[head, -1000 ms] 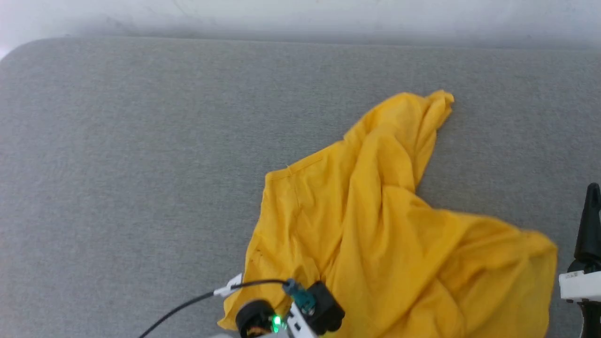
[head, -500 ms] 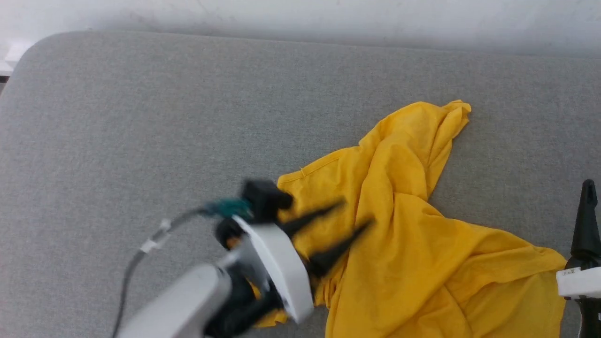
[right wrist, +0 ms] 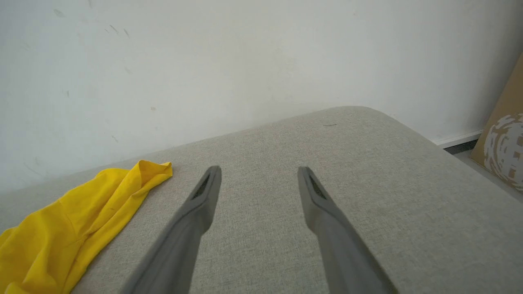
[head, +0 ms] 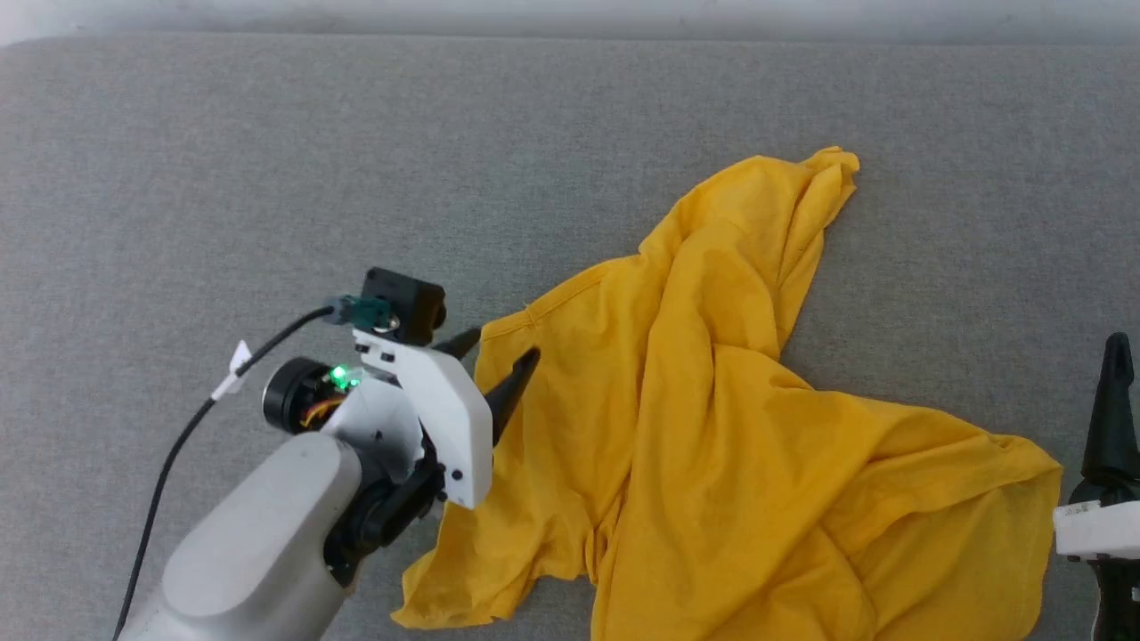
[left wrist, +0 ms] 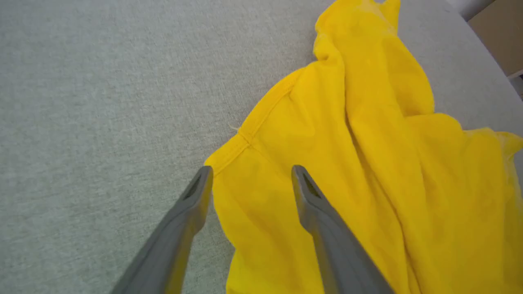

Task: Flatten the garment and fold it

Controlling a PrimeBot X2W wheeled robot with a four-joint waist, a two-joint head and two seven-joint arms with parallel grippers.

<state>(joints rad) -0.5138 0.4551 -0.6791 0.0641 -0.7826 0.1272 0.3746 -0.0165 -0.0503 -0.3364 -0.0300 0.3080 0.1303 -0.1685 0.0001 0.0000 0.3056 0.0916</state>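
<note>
My L gripper (left wrist: 251,168): fingers spread, empty, tips at hemmed corner of garment (head: 712,427); garment lies crumpled on grey cushion (head: 267,178). My R gripper (right wrist: 259,169): spread, empty, beside cloth.

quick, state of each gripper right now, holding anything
Left gripper: open, gripping nothing, tips at a hemmed corner of the yellow shirt.
Right gripper: open, empty, above the grey cushion.

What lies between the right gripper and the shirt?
Nothing but bare grey cushion. In the right wrist view, the open right gripper points past the shirt, with plain fabric between them. The head view shows the same bare strip.
</note>
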